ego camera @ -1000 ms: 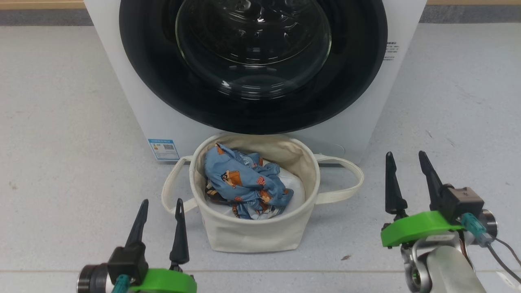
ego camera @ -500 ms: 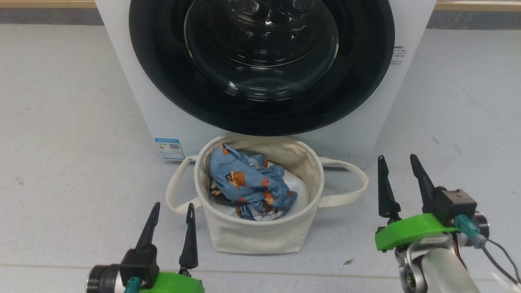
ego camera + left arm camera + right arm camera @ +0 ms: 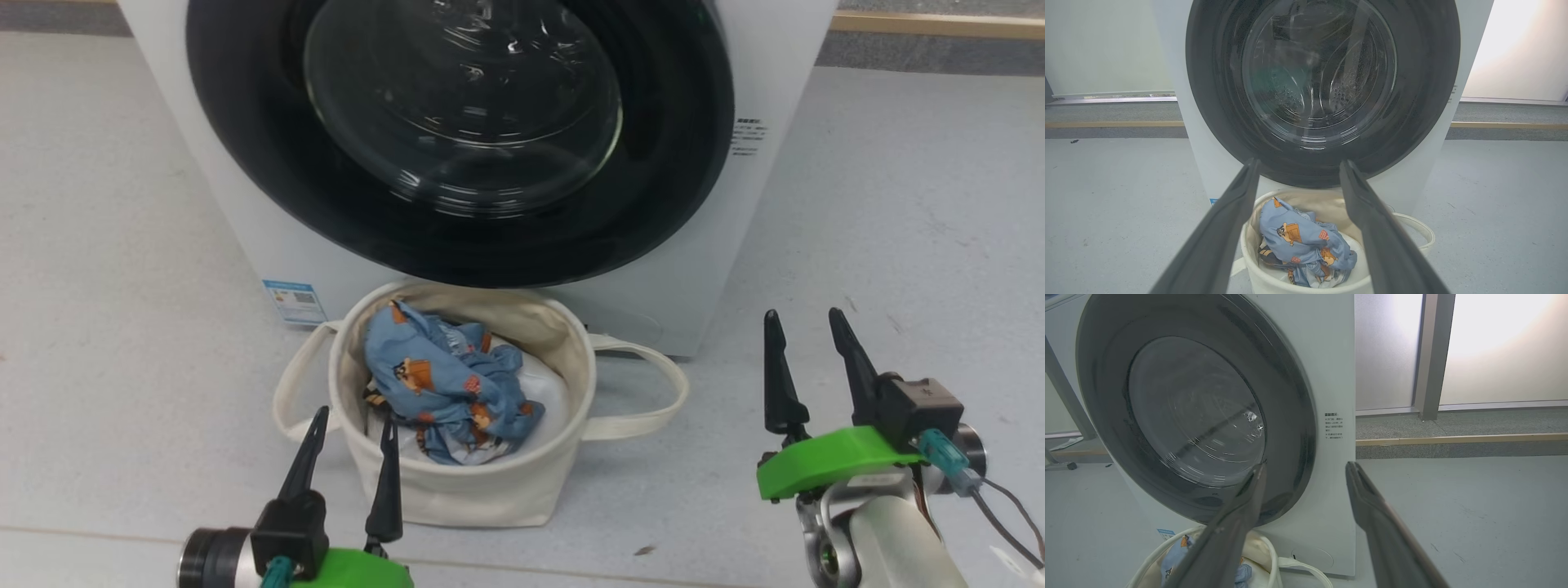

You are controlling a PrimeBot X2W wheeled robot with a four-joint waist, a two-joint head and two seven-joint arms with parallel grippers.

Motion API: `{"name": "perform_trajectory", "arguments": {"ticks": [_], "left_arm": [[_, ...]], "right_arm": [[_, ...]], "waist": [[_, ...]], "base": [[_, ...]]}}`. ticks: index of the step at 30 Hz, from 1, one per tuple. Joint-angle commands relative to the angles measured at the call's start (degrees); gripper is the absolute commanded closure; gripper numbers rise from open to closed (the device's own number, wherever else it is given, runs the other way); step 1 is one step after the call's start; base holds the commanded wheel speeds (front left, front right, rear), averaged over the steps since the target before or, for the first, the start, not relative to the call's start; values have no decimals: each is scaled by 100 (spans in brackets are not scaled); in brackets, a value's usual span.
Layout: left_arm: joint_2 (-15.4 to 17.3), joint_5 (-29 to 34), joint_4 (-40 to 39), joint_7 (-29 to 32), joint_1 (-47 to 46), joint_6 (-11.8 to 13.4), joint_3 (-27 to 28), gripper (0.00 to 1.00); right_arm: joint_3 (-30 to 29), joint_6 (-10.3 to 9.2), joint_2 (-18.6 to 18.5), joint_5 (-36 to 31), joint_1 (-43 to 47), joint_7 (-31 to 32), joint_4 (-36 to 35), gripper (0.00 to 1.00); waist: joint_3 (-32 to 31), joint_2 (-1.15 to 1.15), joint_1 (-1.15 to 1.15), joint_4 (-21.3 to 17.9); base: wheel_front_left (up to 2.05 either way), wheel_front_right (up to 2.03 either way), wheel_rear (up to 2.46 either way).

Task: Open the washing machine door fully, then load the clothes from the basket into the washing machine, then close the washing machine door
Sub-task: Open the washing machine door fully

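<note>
**Head view, with both wrist views.** The washing machine (image 3: 710, 245) is filling the upper centre of the frame, its white front facing the camera. The washing machine door (image 3: 457, 122) is sitting closed, flush against that front, so opening is not yet begun. No handle is showing on the glossy black rim, so a finger hooking the wrong edge is likely to slip off rather than pull.

The basket (image 3: 457, 490) is standing on the floor (image 3: 898, 204) at lower centre, just beside the machine's foot and under the door's lower rim. A low-sweeping arm is probably the main risk to it, since a knock could tip it. The clothes (image 3: 433, 384) are lying bunched inside it, over a white bundle (image 3: 547, 388).

The left gripper (image 3: 356, 415), at lower left, is hovering spread and empty. Its tips are overlapping the basket's near wall, close to a loop handle (image 3: 277, 404) that could snag. The right gripper (image 3: 802, 313), at lower right, is likewise spread and empty, well apart from the basket.
</note>
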Motion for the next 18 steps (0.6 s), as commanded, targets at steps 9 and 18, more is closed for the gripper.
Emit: {"name": "perform_trajectory", "arguments": {"ticks": [9,18], "left_arm": [[-15,26,-279,-69,-275,-33,216,0],[-15,126,-355,-69,-243,-24,190,0]], "right_arm": [[84,0,-38,54,-176,-71,-195,0],[121,0,-38,79,-179,-71,-179,0]], "waist": [[13,0,-1,17],[40,0,-1,40]], "base": [[61,170,-231],[57,88,-145]]}}
